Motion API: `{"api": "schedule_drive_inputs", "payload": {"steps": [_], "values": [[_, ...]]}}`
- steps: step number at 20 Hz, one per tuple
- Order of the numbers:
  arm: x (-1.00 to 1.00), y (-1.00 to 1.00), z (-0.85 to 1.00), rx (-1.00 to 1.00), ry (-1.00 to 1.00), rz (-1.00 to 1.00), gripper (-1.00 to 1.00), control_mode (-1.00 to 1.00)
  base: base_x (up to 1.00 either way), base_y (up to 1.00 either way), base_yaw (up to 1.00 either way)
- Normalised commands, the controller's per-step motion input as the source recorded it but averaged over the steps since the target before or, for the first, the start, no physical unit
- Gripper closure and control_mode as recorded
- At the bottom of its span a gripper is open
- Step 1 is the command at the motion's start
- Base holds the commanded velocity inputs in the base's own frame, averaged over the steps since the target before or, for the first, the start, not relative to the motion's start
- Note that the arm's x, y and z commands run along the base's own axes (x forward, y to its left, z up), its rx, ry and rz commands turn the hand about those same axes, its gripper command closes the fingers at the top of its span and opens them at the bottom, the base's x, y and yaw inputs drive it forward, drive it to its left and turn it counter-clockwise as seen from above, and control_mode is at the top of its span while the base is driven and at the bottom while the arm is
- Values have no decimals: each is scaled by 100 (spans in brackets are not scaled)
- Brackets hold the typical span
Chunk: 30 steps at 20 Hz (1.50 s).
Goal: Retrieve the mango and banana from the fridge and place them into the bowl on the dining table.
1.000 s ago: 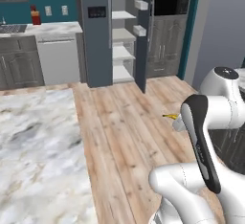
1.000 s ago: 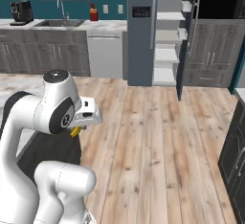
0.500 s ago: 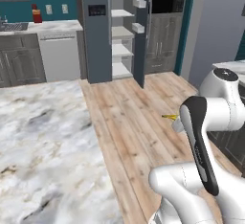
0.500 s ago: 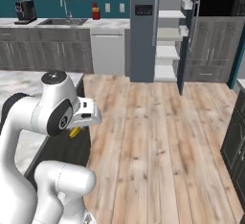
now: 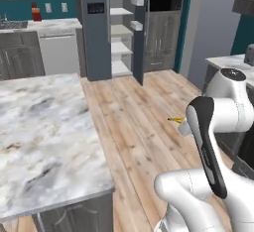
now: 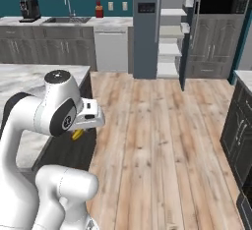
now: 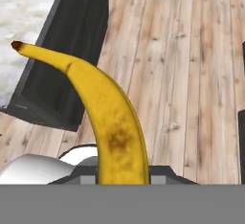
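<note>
- Gripper point(image 7: 122, 182) is pinching the banana point(image 7: 107, 127); the fruit is rising straight out from between the jaws in the hand view, curving up and left, dark tip at the top left.
- A brown bruise patch is showing on the banana's lower half.
- In the left base view, a yellow sliver of banana point(image 5: 175, 120) is sticking out left of the arm's wrist, over the wood floor point(image 5: 139, 122).
- In the right base view, a bit of banana point(image 6: 77, 134) is peeking out under the white hand, just beside the dark side of the dining table point(image 6: 19, 84).
- Dining table point(image 5: 44, 127) is sitting to the left of the arm in the left base view; marble top with brownish veins.
- Hand view is looking down at the table's marble top point(image 7: 24, 22) at the upper left and its dark side panel under the banana's tip.
- Fridge point(image 5: 96, 28) is standing at the far wall with its door swung open, white shelves point(image 5: 121, 30) showing.
- Same fridge point(image 6: 147, 27) is sitting centre-back in the right base view, well apart from the arm.
- Kitchen counter point(image 6: 64, 22) with sink is running along the back wall left of the fridge.
</note>
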Motion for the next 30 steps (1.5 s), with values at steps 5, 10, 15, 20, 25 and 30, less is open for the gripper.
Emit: {"api": "schedule_drive_inputs", "payload": {"steps": [5, 10, 15, 20, 25, 30], "values": [[0, 0, 0, 0, 0, 0, 100, 100, -100, -17, -1], [0, 0, 0, 0, 0, 0, 100, 100, -100, 51, 0], [0, 0, 0, 0, 0, 0, 100, 100, -69, 100, 0], [0, 0, 0, 0, 0, 0, 100, 100, -89, 100, 0], [0, 0, 0, 0, 0, 0, 100, 100, -57, 100, 0], [0, 0, 0, 0, 0, 0, 100, 100, 3, 100, 0]]}}
